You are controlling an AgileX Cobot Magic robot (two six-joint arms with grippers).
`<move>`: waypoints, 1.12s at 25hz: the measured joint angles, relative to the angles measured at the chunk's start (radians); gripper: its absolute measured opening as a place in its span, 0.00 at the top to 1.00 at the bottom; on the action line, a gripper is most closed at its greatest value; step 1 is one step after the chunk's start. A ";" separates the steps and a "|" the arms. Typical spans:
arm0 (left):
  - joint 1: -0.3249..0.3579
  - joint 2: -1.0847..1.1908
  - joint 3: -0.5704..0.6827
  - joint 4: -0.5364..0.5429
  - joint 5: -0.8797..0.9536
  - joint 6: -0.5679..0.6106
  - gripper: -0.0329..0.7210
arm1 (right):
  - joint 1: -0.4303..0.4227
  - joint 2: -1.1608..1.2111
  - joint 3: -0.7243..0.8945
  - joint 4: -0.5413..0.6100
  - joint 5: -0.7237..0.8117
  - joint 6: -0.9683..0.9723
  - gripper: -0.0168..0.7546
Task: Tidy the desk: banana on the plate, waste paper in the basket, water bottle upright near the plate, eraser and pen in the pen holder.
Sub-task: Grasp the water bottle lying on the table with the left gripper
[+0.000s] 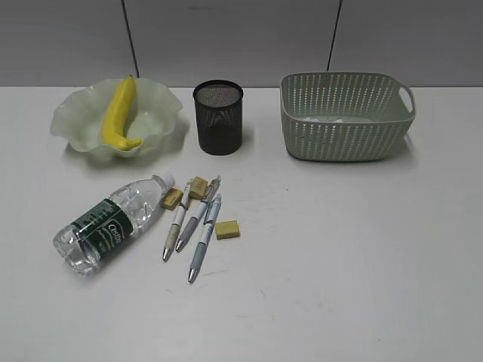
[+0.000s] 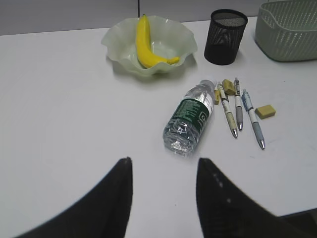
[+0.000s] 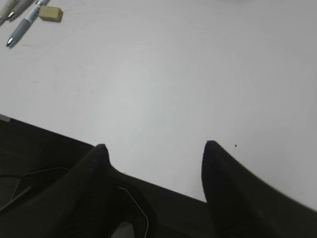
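The banana [image 1: 121, 113] lies in the pale green plate [image 1: 75, 117] at the back left. The water bottle [image 1: 113, 222] lies on its side on the desk [image 1: 339, 249], cap toward three pens [image 1: 198, 219] and three yellowish erasers [image 1: 227, 229]. The black mesh pen holder [image 1: 218, 117] stands behind them. The sage basket [image 1: 347, 128] is back right, with something white inside that I cannot identify. My left gripper [image 2: 163, 161] is open and empty above bare desk, just short of the bottle [image 2: 190, 119]. My right gripper [image 3: 153, 146] is open and empty over the desk's front edge.
Neither arm shows in the exterior view. The right wrist view shows pens and one eraser [image 3: 50, 13] at its top left, and a dark area below the desk edge. A grey panelled wall runs behind the desk.
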 joint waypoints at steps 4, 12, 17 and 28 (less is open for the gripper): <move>0.000 0.000 0.000 0.000 0.000 0.000 0.53 | 0.000 -0.258 0.060 0.031 0.067 -0.005 0.37; 0.000 0.000 0.000 0.000 0.000 0.000 0.54 | 0.000 -0.586 0.161 0.039 0.046 -0.013 0.39; 0.000 0.028 0.000 0.000 -0.003 0.000 0.56 | 0.000 -0.592 0.238 0.040 -0.040 -0.033 0.39; 0.000 0.301 -0.051 -0.107 -0.103 0.168 0.57 | 0.000 -0.592 0.250 0.044 -0.059 -0.045 0.39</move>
